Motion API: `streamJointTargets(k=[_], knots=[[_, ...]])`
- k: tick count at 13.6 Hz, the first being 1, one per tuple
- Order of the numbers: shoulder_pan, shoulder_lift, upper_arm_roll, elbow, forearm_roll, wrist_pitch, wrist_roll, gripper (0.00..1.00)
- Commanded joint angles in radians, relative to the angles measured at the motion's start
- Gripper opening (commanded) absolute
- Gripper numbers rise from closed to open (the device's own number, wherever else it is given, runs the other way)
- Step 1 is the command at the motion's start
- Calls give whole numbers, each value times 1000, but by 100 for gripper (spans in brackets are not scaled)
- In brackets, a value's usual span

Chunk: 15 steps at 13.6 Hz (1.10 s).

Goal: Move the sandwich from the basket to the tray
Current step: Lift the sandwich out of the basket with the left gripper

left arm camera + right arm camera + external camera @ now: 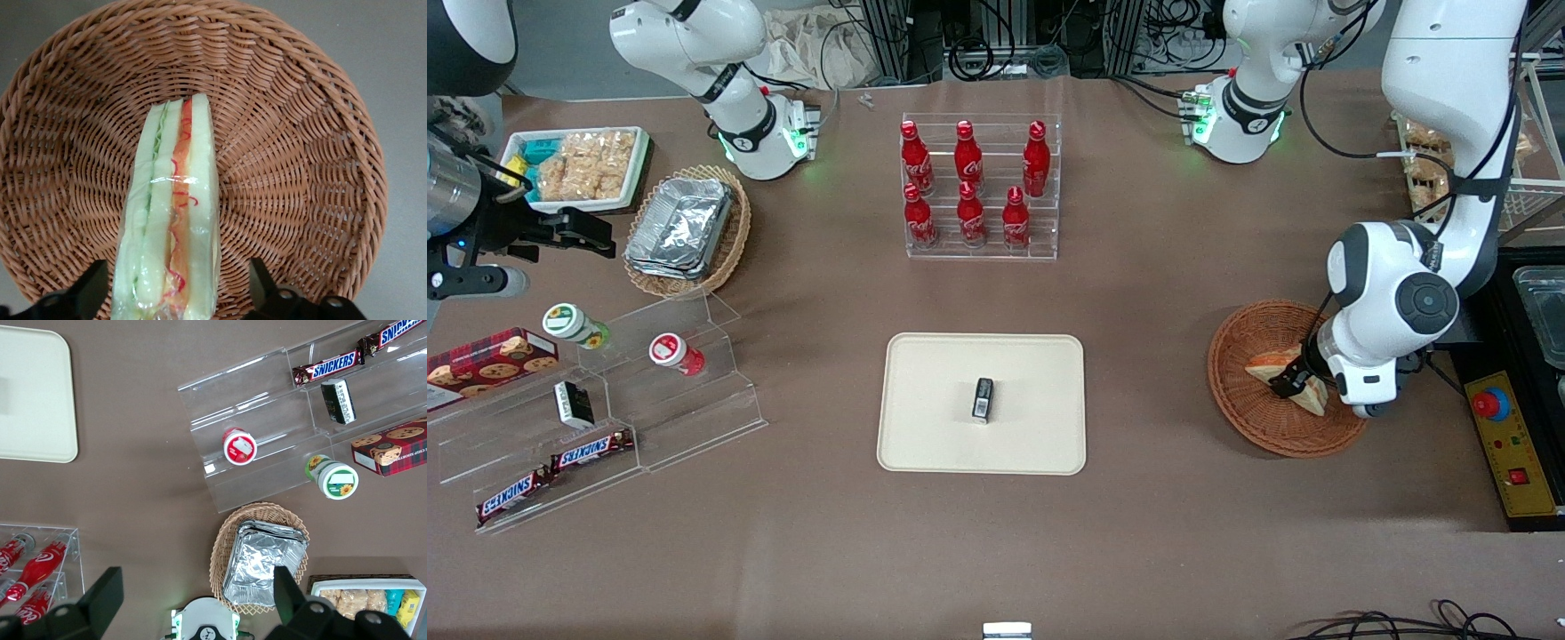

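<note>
The sandwich (170, 213) lies in the basket (313, 167), standing on one long edge so its cut face looks up: pale bread, a green layer, an orange-red layer, all under a clear film wrap that catches the light. From where I stand it looks light and soft. The bread would give under a hard squeeze, and the film looks slick, so I would judge a gentle pinch across the two broad bread faces to be the sensible hold (not across the pointed end, where there is little to bear on). Pressing on the flat sides also keeps the filling layers stacked rather than sliding apart.

The gripper (1294, 384) is down in the basket, and in the front view it hangs right at the sandwich, with the wedge's pale end showing just beside it. The wrist view shows the two fingers (90, 293) spread wide, one on each side of the sandwich's near end. There is a visible gap of wicker between each finger and the bread, so they straddle it without touching and hold nothing yet.

The tray (925, 444) lies well apart from the basket, toward the parked arm's end of the table, and a small dark box (983, 398) already rests near its middle. That leaves bare cream surface around it for the sandwich.
</note>
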Motion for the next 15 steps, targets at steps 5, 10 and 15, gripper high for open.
streamJointTargets(k=[5, 10, 15], knots=[[-5, -16, 2, 11, 11, 13, 4, 0], [-28, -35, -12, 216, 19, -282, 56, 0], [-43, -12, -91, 518, 16, -585, 183, 0]])
